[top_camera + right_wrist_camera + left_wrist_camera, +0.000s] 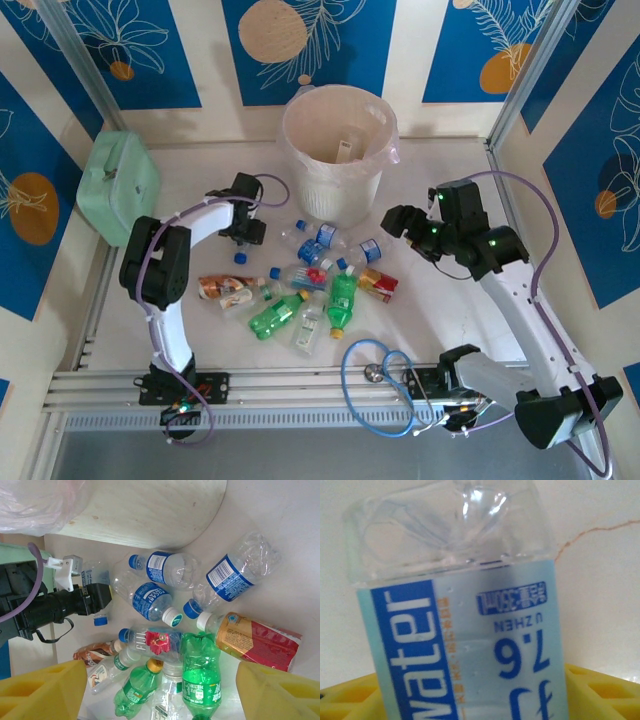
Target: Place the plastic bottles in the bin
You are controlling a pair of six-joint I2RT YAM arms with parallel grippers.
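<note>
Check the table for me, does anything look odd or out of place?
What looks like a blue-tubed stethoscope lies looped at the near edge of the table, unrelated to the plastic bottles. The mint-green case sits tilted at the far-left corner.

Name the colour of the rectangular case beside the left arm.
Mint green case; top external view.

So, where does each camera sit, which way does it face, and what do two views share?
Top external: above and behind the arms, facing down on table, bin and plastic bottles; both arms show.
Left wrist: on the left arm, close against a water bottle; its yellow fingers flank it.
Right wrist: on the right arm, facing down on the bottles; its spread fingers show.
Shared: top external and right wrist show bin, bottles, left gripper.
</note>
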